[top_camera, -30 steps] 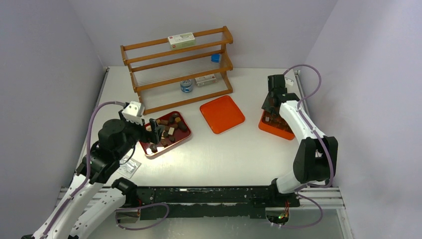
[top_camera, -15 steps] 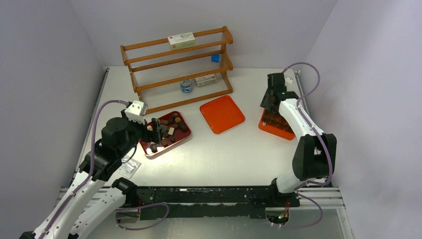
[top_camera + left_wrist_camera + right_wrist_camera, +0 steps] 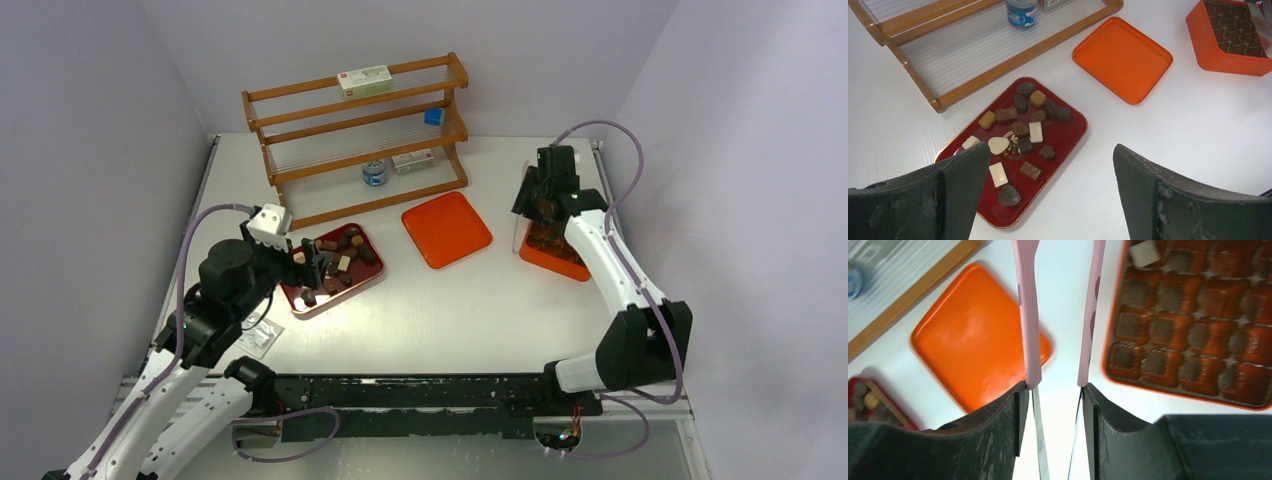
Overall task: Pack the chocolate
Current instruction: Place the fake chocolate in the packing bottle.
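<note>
a white table [image 3: 440,310] fills the floor of the scene, with a wooden rack [image 3: 1024,58] standing at its far side. the left arm [image 3: 200,330] reaches in from the near left corner and the right arm [image 3: 600,250] stretches up the right side. between them, in front of the rack, an orange lid [image 3: 446,228] lies flat by itself. to its right sits an orange box [image 3: 1223,62] with rows of brown cells inside. left of the lid, well apart from the box, is a dark red tray [image 3: 1068,135].

the left claw [image 3: 308,262] hangs over the near edge of the tray with its jaws spread wide and nothing between them. the right claw [image 3: 1055,390] is above the left rim of the orange box, squeezing a pair of pink tongs [image 3: 1029,315]. the two pink blades point away from it with a gap between them, over the strip of table between lid and box.

a small blue-capped bottle [image 3: 1021,11] stands on the rack's bottom shelf. a white carton [image 3: 364,80] lies on the top shelf.

the chocolate [image 3: 1021,128], dark, tan and cream pieces, lies scattered on the red tray. one pale block [image 3: 1144,251] rests in a far corner cell of the box.
</note>
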You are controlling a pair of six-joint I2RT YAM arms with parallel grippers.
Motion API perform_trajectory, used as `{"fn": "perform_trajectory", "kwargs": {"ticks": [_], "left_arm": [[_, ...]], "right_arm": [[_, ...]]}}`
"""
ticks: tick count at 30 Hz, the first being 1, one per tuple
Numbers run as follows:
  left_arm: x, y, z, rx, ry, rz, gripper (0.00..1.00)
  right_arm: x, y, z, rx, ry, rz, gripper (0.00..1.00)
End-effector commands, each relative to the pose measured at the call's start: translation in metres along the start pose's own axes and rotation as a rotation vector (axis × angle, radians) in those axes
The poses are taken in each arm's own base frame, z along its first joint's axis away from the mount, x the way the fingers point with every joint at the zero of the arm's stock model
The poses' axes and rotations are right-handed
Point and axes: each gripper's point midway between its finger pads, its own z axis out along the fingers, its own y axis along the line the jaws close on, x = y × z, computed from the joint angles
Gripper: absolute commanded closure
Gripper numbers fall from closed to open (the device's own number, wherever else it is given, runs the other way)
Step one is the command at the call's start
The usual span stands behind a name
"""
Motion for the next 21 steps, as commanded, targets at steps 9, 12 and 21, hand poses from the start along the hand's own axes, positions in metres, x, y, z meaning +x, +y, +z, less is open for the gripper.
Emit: {"fn": "perform_trajectory", "kwargs": {"ticks": [9,12,21], "left_arm": [[-0.011,-0.001,-0.004,0.003,-0.039,0.007,0.03],[-0.014,0.004,-0.008,-0.022,-0.059,0.000,0.03],[-0.023,0.009,-0.017,-0.047,-0.110,-0.014,0.04]], "right_arm": [[0.124,0.092,-0.055,-0.292,0.155,-0.273,0.55],[0.158,0.107,-0.062,-0.341,0.174,-0.329,0.55],[0.228,0.136,-0.056,-0.432,0.185,-0.476,0.55]]}}
